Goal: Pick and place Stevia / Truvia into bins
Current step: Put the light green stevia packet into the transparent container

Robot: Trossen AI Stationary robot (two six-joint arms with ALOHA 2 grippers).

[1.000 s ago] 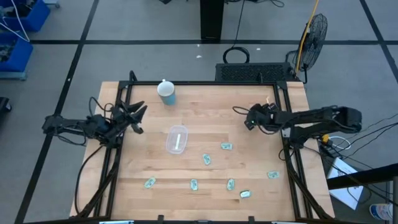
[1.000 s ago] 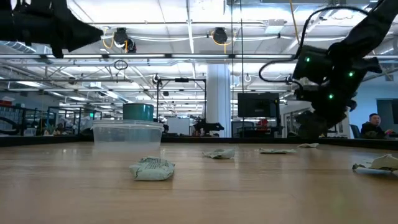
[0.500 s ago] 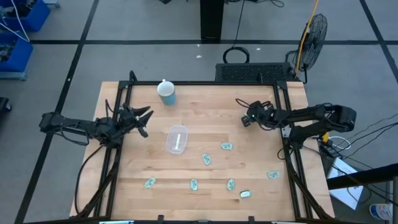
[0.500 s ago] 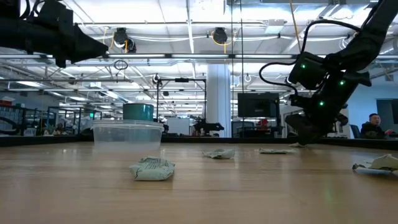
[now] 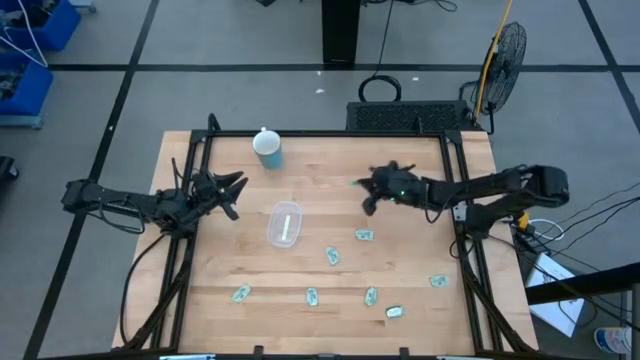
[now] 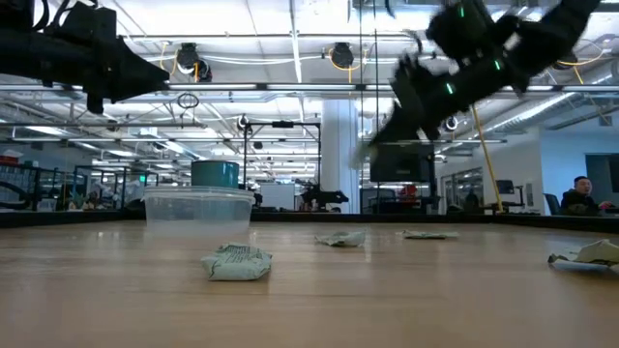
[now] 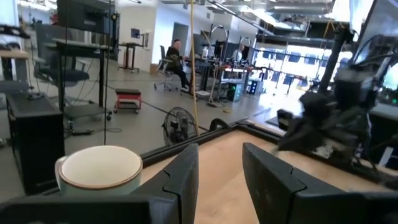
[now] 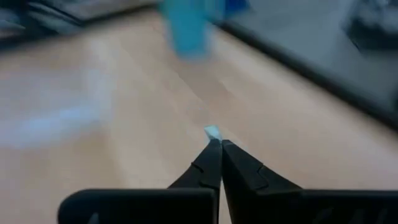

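The sachets (image 5: pixel 364 235) are light, thin, crumpled paper. They will slide and flutter, so a corner or edge pinch suits them best. The right gripper (image 8: pixel 216 146) is closed on one sachet (image 8: pixel 212 131) by its tip, in the air over the table's middle, well right of the bin (image 5: pixel 272 232). The left gripper (image 5: pixel 230 190) waits with fingers apart, empty, left of the bin. Seven sachets lie loose on the table (image 5: pixel 420 160), nearer the front. There is one bin, and whether it already holds any sachets cannot be told. One blue cup (image 5: pixel 267 148) stands at the back.
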